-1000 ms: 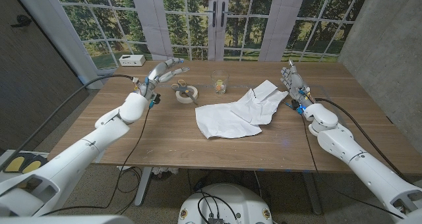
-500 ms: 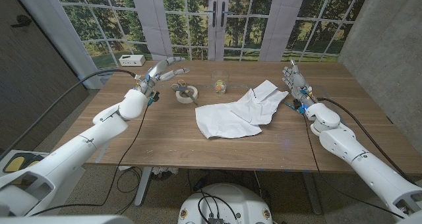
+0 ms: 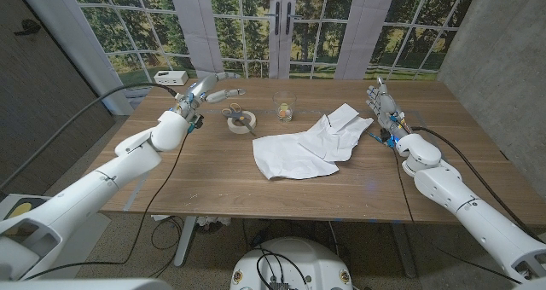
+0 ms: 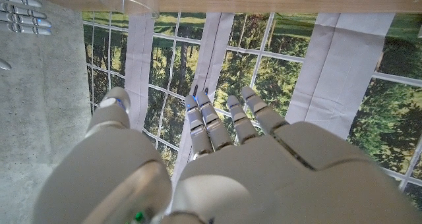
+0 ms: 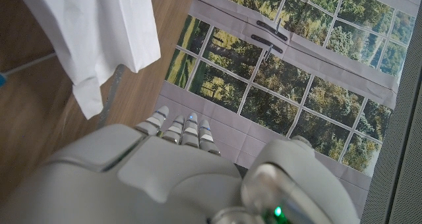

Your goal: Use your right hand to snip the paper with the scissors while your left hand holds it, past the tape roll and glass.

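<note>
Since a second before, the left hand [image 3: 205, 89] had only turned a little in place, fingers apart and empty, while the right hand [image 3: 381, 104], also spread empty, stood right of the paper [image 3: 311, 142], with the scissors [image 3: 236, 116] on the tape roll [image 3: 242, 122] nearer the left hand.

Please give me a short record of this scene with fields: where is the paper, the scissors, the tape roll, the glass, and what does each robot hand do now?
paper: white sheet, crumpled, lying mid-table, untouched
scissors: resting on top of the tape roll
tape roll: white, left of the paper
glass: clear, behind the paper, something small inside
left robot hand: raised over the table's far left, fingers spread, holding nothing
right robot hand: at the right of the paper, fingers apart, holding nothing
task state: scissors not yet picked up, paper not held
</note>
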Robot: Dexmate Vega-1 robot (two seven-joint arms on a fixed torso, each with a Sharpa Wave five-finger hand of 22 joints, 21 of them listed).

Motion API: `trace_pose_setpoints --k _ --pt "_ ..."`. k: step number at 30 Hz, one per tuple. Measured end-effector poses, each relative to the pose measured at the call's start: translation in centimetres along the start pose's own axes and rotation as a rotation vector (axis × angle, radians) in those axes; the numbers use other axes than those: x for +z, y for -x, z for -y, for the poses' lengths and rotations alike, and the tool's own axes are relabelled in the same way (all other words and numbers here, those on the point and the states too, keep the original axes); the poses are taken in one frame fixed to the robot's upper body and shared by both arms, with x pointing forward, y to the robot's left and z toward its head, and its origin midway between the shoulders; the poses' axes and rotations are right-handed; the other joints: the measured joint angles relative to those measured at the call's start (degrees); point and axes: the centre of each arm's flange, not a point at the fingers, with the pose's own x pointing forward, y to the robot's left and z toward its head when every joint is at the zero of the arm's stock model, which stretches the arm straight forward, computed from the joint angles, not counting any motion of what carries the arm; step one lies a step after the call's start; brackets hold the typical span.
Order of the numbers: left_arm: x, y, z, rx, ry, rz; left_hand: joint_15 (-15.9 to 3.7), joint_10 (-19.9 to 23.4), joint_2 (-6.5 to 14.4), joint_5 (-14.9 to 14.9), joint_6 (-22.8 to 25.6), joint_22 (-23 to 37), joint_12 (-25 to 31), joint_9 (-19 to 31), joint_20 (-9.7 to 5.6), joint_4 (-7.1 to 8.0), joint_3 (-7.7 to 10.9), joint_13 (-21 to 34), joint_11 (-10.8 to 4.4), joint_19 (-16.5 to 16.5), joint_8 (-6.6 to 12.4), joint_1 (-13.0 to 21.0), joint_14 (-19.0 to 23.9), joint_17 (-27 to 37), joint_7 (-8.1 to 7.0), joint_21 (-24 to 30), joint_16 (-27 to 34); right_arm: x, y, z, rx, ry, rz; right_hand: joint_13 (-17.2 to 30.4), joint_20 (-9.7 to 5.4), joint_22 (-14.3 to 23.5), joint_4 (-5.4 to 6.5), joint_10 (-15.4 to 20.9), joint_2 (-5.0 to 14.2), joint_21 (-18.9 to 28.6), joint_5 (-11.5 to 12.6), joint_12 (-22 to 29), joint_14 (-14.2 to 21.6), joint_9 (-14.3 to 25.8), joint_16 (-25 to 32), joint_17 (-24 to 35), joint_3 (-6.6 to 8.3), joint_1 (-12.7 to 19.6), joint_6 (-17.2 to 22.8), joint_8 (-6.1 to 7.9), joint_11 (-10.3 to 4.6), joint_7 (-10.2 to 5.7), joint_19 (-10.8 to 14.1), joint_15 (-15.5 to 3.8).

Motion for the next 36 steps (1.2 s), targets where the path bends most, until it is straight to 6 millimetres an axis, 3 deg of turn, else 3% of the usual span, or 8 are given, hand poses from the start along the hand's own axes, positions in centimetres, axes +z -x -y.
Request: trace_pose_setpoints --k 15,25,36 --pt "0.5 -0.2 -1.3 -0.012 -0.098 0.015 0.0 1.3 -0.5 0.3 1.0 0.0 0.4 0.0 0.0 -0.12 0.12 0.0 -0.11 0.0 0.18 0.5 0.6 0.0 -0.14 0.0 0.0 0.4 0.1 -0.3 -0.004 0.008 0.008 0.0 0.0 0.0 0.0 0.2 0.0 0.0 0.0 0.0 0.0 0.0 0.0 0.0 0.0 0.0 0.0 0.0 -0.2 0.0 0.0 0.0" --pt "0.8 -0.5 -1.4 -0.027 -0.162 0.03 0.08 4.3 -0.8 0.8 3.8 0.0 1.2 0.0 0.0 0.08 0.28 0.0 -0.41 0.4 1.03 0.8 2.0 0.0 -0.53 0.0 0.4 0.6 0.2 -0.3 -0.007 0.014 0.009 0.0 0.0 0.0 0.0 0.7 0.23 -0.5 0.0 0.0 0.0 0.0 0.0 0.0 0.0 0.2 1.3 0.0 -0.29 -0.21 0.0 0.0" --pt "0.9 -0.8 -1.1 -0.033 -0.219 0.048 -0.01 4.7 -0.9 0.8 4.5 0.0 1.2 0.0 0.01 0.28 0.04 0.0 -0.82 1.0 1.25 1.4 2.7 0.0 -1.03 0.0 0.5 0.7 0.1 -0.3 -0.006 0.018 0.009 0.0 0.0 0.0 -0.23 1.7 0.14 -0.5 0.4 0.0 0.2 0.0 0.0 0.0 -0.24 0.6 1.8 0.41 -0.5 -0.31 0.0 -0.2"
